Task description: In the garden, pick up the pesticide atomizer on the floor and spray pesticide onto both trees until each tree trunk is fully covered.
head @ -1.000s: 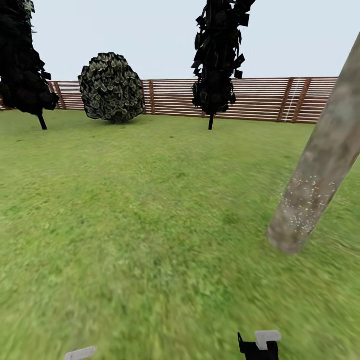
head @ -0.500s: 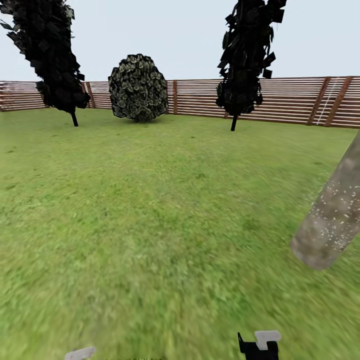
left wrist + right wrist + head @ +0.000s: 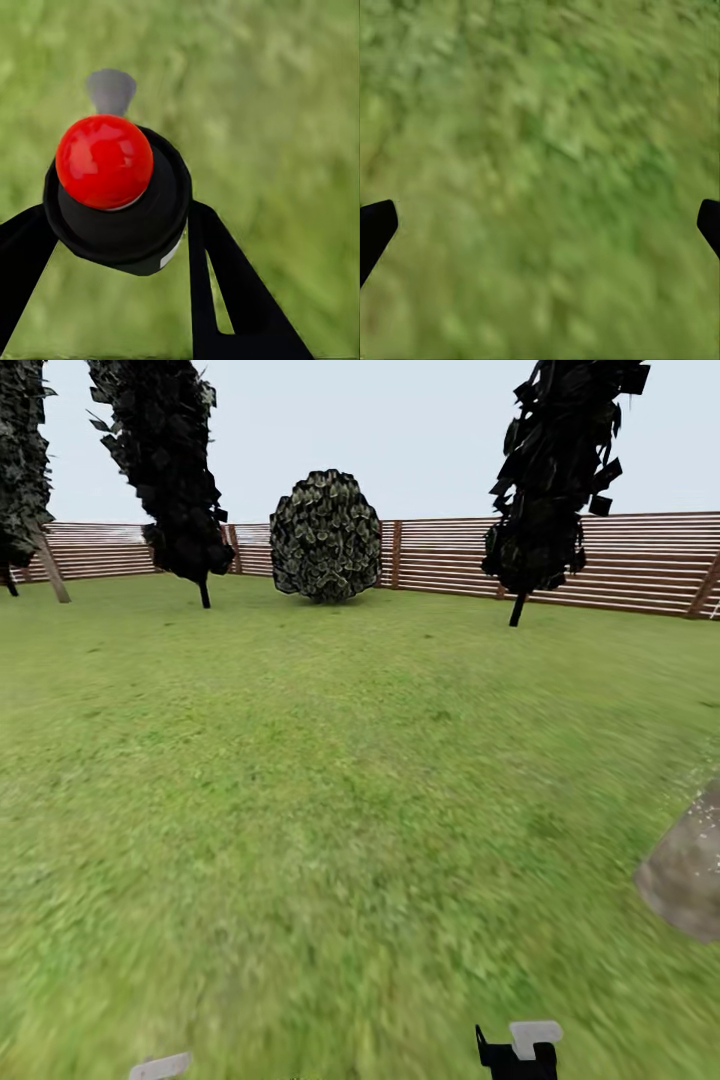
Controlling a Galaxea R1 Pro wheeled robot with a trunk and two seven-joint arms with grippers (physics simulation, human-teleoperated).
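Observation:
In the left wrist view my left gripper [image 3: 120, 232] is shut on the pesticide atomizer [image 3: 112, 187], a black bottle with a red round cap and a grey nozzle, held over grass. My right gripper [image 3: 540, 225] is open, its black fingertips far apart above bare lawn. In the head view one tree's mottled grey-tan trunk [image 3: 688, 880] shows at the right edge, dotted with white pesticide specks. A second tree with a leaning tan trunk [image 3: 50, 575] stands far off at the left by the fence.
The garden lawn [image 3: 330, 780] stretches to a brown slatted fence [image 3: 640, 565]. Two near-black thin-trunked trees [image 3: 170, 470] [image 3: 550, 490] and a round bush [image 3: 327, 538] stand along it. Small grey and black parts of my arms [image 3: 520, 1048] peek in at the bottom edge.
The head view has swung left: the speckled trunk has slid to the right edge, the bush and dark trees have shifted right, and the far tan-trunked tree has come into view.

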